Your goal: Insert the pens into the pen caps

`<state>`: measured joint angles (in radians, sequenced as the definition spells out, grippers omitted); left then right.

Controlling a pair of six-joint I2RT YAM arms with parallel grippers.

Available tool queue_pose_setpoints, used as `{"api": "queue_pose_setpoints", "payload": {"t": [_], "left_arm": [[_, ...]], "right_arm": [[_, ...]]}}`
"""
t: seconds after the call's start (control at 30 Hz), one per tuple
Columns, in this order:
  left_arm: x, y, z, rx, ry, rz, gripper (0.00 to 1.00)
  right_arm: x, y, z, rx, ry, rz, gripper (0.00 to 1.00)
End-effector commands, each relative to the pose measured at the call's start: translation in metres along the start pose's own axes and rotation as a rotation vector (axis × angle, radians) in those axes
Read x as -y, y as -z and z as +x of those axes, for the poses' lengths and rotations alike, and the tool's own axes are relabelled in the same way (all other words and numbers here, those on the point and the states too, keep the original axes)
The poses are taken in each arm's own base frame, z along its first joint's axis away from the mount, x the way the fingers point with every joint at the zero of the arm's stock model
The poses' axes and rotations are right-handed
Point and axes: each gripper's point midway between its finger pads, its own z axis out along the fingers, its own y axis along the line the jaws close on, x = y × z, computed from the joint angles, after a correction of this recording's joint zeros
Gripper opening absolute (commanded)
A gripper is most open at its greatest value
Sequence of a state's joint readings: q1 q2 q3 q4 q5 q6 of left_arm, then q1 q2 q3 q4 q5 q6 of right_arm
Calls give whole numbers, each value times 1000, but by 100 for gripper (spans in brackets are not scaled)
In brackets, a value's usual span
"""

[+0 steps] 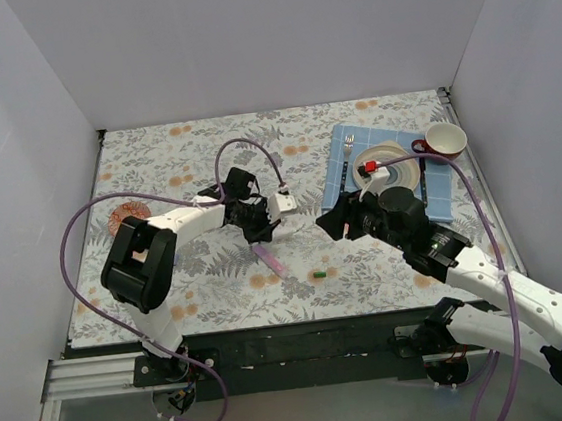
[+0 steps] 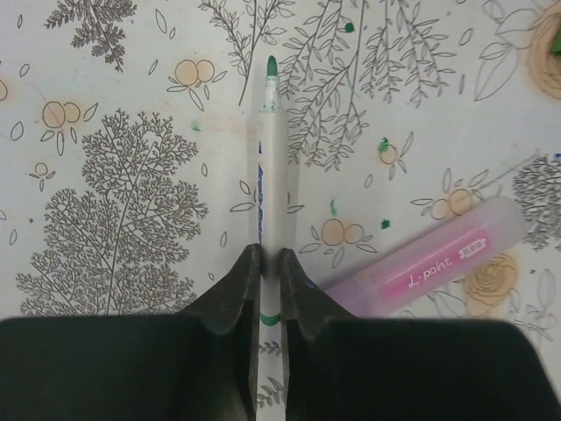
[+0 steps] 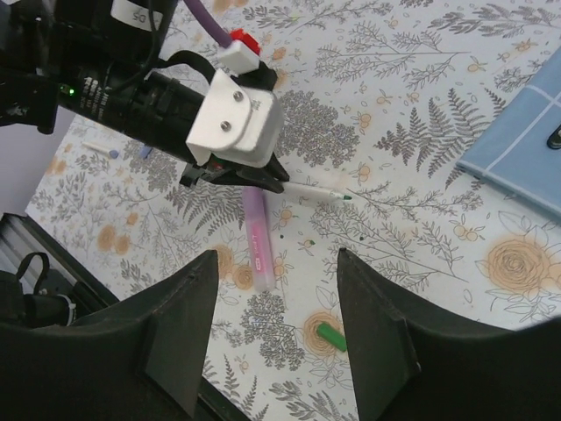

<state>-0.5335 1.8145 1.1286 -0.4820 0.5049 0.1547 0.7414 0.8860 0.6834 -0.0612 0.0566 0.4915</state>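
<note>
My left gripper (image 1: 261, 229) is shut on the thin whitish pen (image 2: 266, 167), which has a green tip and lies along the flowered table; the jaws pinch its barrel (image 2: 270, 260). The pink-lilac pen (image 2: 429, 259) lies flat just to the right of it, also seen in the top view (image 1: 271, 260) and the right wrist view (image 3: 259, 237). The green cap (image 1: 318, 274) lies alone on the table nearer the front edge (image 3: 331, 336). My right gripper (image 1: 333, 223) is open and empty (image 3: 277, 254), hovering above the pink pen and green cap. I cannot make out a separate lilac-pink cap.
A blue cloth (image 1: 342, 169) at the back right carries a plate (image 1: 396, 155), a fork (image 1: 349, 146) and a red-and-white cup (image 1: 444, 139). A round patterned coaster (image 1: 121, 215) lies at the left. White walls enclose the table.
</note>
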Motion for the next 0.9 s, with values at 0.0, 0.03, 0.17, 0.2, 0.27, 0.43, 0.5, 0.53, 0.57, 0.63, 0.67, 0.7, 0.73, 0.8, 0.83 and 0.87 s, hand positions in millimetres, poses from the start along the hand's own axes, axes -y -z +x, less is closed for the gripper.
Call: {"api": "queue_pose_setpoints", "payload": {"t": [0.0, 0.03, 0.17, 0.2, 0.27, 0.43, 0.5, 0.53, 0.57, 0.63, 0.67, 0.7, 0.73, 0.8, 0.83, 0.87], "left_arm": [[1, 30, -46, 174, 57, -43, 0], [1, 31, -48, 182, 53, -50, 0], [1, 45, -63, 243, 109, -79, 0], [0, 48, -69, 269, 110, -86, 0], [5, 54, -82, 323, 139, -59, 0], [18, 74, -119, 484, 170, 5, 0], [19, 73, -121, 510, 188, -1, 0], [17, 74, -119, 514, 185, -24, 0], [14, 70, -110, 496, 189, -59, 0], [9, 68, -102, 470, 120, -103, 32], [9, 67, -98, 455, 90, -112, 38], [14, 65, -91, 429, 57, -98, 38], [13, 65, -88, 416, -38, -110, 39], [16, 69, -85, 409, -160, -127, 41], [16, 72, -86, 412, -217, -141, 44], [13, 79, -90, 411, -345, -176, 48]], "right_arm": [[-14, 0, -25, 139, -104, -62, 64], [-13, -1, -25, 149, -126, -59, 64], [-5, -11, -21, 173, -184, -42, 65], [-6, -15, -20, 190, -193, -58, 65], [-7, -22, -19, 199, -209, -73, 65], [-3, -33, -27, 258, -232, -67, 65], [11, -36, -24, 260, -213, 1, 64], [16, -36, -24, 260, -202, 26, 64], [23, -34, -19, 251, -190, 50, 64], [33, -32, -13, 230, -170, 102, 63], [39, -30, -4, 196, -158, 130, 62], [41, -30, 1, 179, -150, 136, 61], [43, -29, 6, 162, -147, 143, 61], [50, -26, 19, 121, -144, 165, 59], [51, -24, 22, 115, -143, 167, 59], [50, -21, 21, 122, -141, 161, 59]]}}
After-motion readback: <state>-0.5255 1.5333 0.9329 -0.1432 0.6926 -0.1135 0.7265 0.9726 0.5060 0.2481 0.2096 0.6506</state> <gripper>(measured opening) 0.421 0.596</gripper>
